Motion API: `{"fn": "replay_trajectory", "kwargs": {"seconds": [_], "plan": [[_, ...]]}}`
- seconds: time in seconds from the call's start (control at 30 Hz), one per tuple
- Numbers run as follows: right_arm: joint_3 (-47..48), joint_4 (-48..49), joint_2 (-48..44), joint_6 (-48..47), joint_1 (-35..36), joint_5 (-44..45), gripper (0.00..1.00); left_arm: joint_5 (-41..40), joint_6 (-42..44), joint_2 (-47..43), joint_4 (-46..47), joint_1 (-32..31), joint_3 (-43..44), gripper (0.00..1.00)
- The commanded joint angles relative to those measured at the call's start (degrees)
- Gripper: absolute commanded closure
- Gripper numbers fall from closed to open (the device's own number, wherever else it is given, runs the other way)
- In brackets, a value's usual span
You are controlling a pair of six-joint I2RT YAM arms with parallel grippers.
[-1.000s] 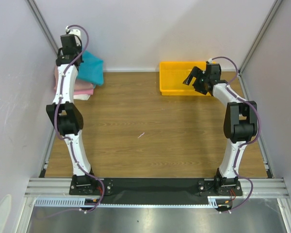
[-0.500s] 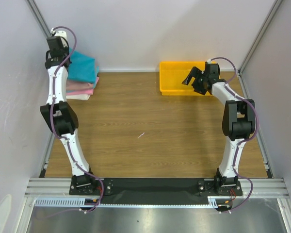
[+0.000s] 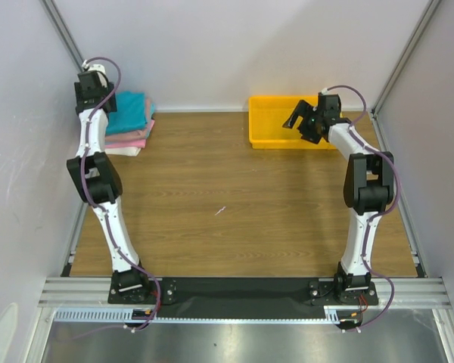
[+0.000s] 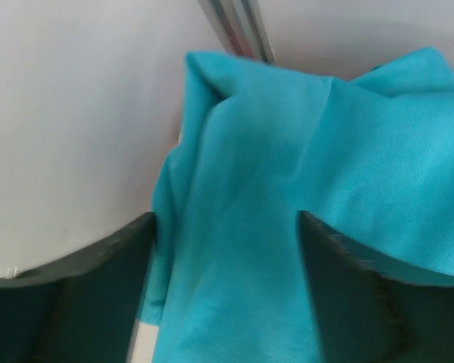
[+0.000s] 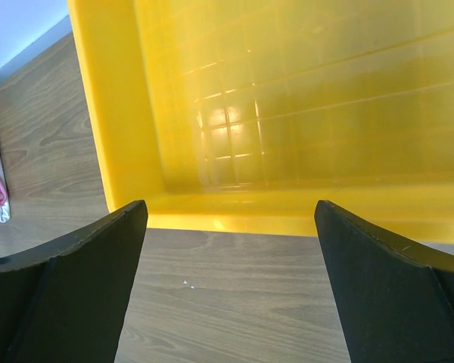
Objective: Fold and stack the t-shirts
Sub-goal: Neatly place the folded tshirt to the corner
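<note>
Stack step, nearly done by my read. Folded teal cotton t-shirt (image 3: 132, 111) sat on top of a folded pink t-shirt (image 3: 129, 137) and a white folded one (image 3: 123, 150). The pile was well to the left of the yellow plastic bin (image 3: 272, 121), along the same far edge of the wooden desk (image 3: 234, 204).

Left pincer (image 4: 225, 227) was over the teal shirt on the side away from the bin, fingers moderately apart, with cloth filling the gap below them. It did not look pinched. Right pincer (image 5: 227, 212) hung wide and empty over the bin's near rim. The bin interior visible in the right wrist view was bare.

Teal shirt looked close to square from above, perhaps a little longer along the line running toward the bin. I could not tell neck end from hem. Its edges lay about parallel to the bin's long side. Up close the top layer was rumpled, with a raised ridge running away from the pincer.

To do it well: lift the left pincer straight up so no cloth is dragged, then press the ridge flat. Get the teal edges lined up over the pink, since the pink sticks out on the bin side.
</note>
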Motion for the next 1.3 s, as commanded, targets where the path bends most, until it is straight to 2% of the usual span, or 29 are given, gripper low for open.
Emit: {"fn": "replay_trajectory", "kwargs": {"seconds": [0.0,0.03,0.13,0.23,0.37,0.57,0.63,0.83,1.03,1.27], "plan": [[3.9,-1.3,0.6,0.0,0.6,-0.8,0.0,-2.4,-2.5,-1.2,2.3,-0.2,5.1,0.09],[4.3,-1.3,0.7,-0.1,0.9,-0.9,0.0,-2.6,-3.1,-1.8,1.7,-0.4,7.3,0.01],[6.6,-2.1,1.3,-1.1,1.7,-0.9,0.0,-5.4,-5.2,-4.7,0.1,-1.3,8.6,0.0],[7.7,-2.0,1.7,-1.1,2.2,-1.3,0.0,-4.6,-8.5,-7.5,-0.9,-2.7,7.2,0.0],[7.4,-1.7,1.7,-1.3,2.2,-1.9,0.0,2.6,-10.1,-10.7,-0.3,-6.4,2.7,0.0],[6.6,-2.4,1.0,-1.9,1.8,-2.6,0.0,8.0,-10.9,-6.5,0.6,-11.6,1.5,0.0],[6.2,-2.4,0.9,-1.6,1.7,-3.6,0.0,10.6,-13.7,-5.0,1.5,-11.8,0.6,0.0],[5.6,-0.8,0.8,-0.5,1.6,-4.9,0.0,11.6,-19.8,-3.3,8.3,-11.7,-5.3,0.0],[6.3,1.4,0.8,-0.5,1.3,-5.8,0.0,13.5,-22.9,-1.3,8.2,-11.4,-5.4,0.0],[7.4,2.5,-1.6,-2.0,0.8,-5.9,0.0,17.9,-21.4,-7.7,6.3,-10.8,-6.0,0.0]]}}
